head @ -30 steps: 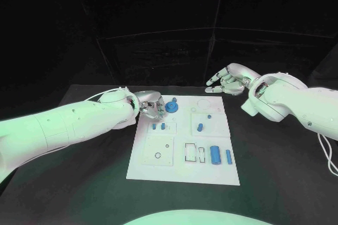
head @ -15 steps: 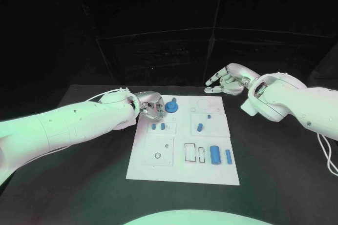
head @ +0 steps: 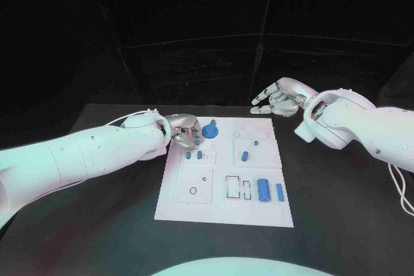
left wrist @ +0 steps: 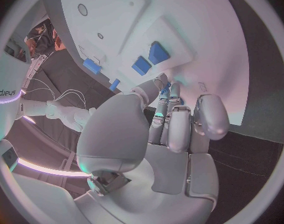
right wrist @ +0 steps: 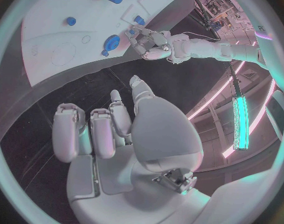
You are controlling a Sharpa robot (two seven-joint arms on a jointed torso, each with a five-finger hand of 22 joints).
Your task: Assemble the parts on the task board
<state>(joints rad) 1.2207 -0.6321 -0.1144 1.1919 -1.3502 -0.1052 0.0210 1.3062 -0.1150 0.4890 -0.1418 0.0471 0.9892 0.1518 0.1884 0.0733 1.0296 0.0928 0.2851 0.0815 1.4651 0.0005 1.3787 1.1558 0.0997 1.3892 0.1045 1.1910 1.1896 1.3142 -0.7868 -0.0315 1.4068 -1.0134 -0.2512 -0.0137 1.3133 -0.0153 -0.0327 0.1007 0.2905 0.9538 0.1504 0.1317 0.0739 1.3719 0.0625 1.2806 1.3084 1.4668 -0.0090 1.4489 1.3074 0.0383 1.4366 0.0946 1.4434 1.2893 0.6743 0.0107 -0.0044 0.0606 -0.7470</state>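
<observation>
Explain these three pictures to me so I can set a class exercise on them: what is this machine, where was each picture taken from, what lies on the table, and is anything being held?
This is a robot with two white arms, each ending in a silver hand. One picture looks down from its head. The other two come from fisheye cameras at its wrists, behind each hand.

On the black table lies a white plate, the task board, carrying small blue parts. Among them are a round blue part at the far end and a blue cylinder nearer the robot.

The left hand is at the board's far left corner, fingers curled beside the round part. Whether it grips anything cannot be told. The right hand hangs above the table beyond the board's far right corner, open and holding nothing.
</observation>
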